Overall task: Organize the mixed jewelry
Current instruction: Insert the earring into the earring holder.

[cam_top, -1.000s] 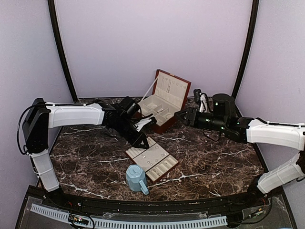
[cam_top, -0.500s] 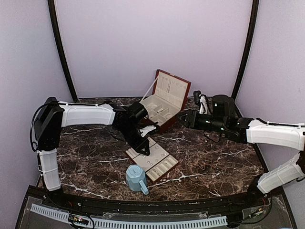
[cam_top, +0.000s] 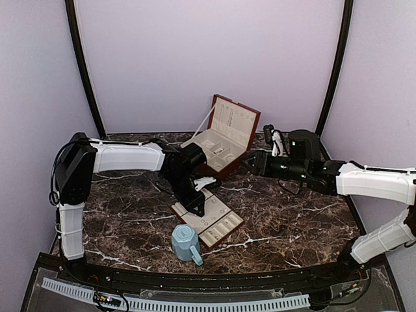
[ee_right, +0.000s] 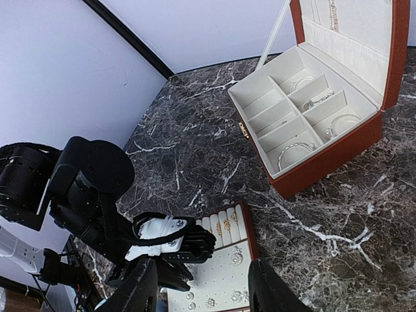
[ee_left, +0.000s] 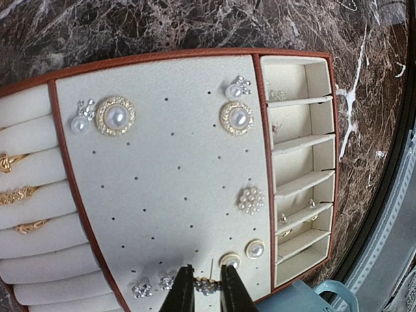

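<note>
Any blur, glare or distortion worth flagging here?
Top external: evenly lit, sharp, contents of the tray too small to resolve. Left wrist: tray edges bow from lens distortion, earrings crisp. Right wrist: gripper fingers dark and soft, jewelry box clear.

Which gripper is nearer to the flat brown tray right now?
Left. The left gripper sits just above the tray, over its perforated panel; the right gripper is off beside the open jewelry box.
</note>
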`<control>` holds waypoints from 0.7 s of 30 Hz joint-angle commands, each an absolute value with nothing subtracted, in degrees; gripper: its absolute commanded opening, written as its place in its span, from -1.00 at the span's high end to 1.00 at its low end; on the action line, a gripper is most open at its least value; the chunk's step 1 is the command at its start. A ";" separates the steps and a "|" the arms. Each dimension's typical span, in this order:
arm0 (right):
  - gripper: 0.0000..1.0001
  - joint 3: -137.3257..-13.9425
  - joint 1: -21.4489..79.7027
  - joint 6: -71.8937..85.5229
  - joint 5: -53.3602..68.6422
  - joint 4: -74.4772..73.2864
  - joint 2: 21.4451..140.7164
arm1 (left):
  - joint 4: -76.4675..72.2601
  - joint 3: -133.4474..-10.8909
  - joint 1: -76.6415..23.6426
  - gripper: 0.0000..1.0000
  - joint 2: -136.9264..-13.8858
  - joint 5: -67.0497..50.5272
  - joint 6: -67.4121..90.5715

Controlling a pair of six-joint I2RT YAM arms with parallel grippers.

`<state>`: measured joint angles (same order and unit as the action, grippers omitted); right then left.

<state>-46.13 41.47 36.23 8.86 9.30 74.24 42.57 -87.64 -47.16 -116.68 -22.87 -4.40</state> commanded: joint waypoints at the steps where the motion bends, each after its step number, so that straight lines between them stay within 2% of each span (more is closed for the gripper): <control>1: 0.03 -45.97 41.22 35.52 7.69 10.01 73.48 | 45.58 -89.67 -47.52 0.91 -116.83 -22.15 -5.89; 21: 0.03 -45.88 41.22 35.33 7.38 9.40 73.41 | 46.91 -90.86 -48.09 0.92 -118.29 -20.30 -6.88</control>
